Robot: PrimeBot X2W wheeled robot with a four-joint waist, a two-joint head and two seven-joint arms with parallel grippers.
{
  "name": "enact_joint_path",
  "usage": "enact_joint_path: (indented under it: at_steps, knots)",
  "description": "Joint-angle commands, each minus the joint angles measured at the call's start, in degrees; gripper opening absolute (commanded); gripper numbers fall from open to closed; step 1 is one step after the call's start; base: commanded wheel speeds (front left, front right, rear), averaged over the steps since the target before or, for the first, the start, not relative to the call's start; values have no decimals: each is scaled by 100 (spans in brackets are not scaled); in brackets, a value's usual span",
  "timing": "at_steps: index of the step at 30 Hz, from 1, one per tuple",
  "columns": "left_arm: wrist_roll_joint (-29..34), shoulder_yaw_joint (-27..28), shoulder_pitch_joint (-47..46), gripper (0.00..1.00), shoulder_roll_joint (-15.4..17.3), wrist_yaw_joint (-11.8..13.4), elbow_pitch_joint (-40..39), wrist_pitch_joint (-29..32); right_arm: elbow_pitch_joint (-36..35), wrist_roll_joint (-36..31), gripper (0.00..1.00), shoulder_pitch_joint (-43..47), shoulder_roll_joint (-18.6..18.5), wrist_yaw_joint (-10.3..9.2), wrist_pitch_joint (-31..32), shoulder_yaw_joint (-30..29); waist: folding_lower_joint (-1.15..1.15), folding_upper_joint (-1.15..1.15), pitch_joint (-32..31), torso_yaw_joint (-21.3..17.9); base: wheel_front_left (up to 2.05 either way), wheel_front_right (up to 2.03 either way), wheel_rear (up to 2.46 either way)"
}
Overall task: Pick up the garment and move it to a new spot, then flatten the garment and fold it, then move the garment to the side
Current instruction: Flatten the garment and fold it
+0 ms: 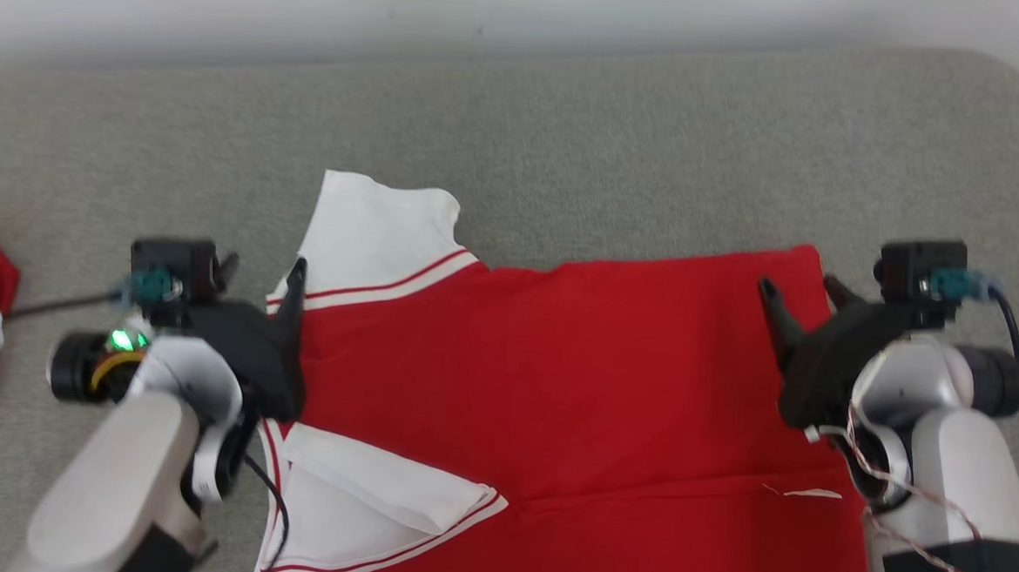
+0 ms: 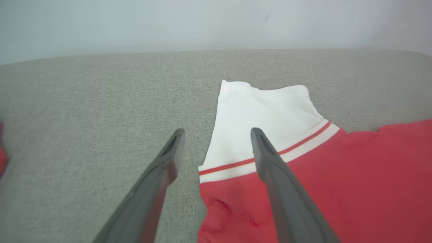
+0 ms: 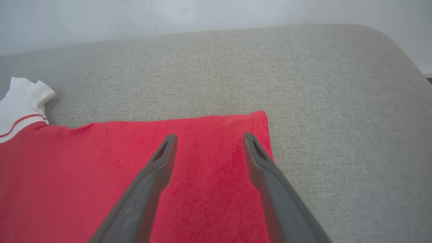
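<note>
Left gripper [image 1: 265, 264] gapes empty beside the shirt [image 1: 557, 367], at its sleeve edge; right gripper [image 1: 797, 285] gapes over the hem corner; grey pad [image 1: 570, 123] runs wide beyond.

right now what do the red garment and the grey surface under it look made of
Red garment: soft knit fabric, probably cotton jersey, matte; it lies flat with faint creases.
Grey surface: woven upholstery cloth, matte and slightly coarse; a fine speckled weave shows in the wrist views.
</note>
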Motion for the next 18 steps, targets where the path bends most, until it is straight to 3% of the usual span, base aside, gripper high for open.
enact_joint_path:
  at_steps: [1,9,18]
  knots:
    - [115,-36,-326,100,49,-77,232,35,115,51,100,-268,-58,-15,-23,121,-1,-1,420,-239,0,0,0]
    - [451,-105,-1653,100,243,-222,1204,99,522,95,100,-1315,-112,-16,-200,574,-1,-1,1155,-588,0,0,0]
    - [499,-236,-2377,100,375,-510,1846,268,630,83,100,-1347,-164,-15,-385,450,-1,-1,1473,-737,0,0,0]
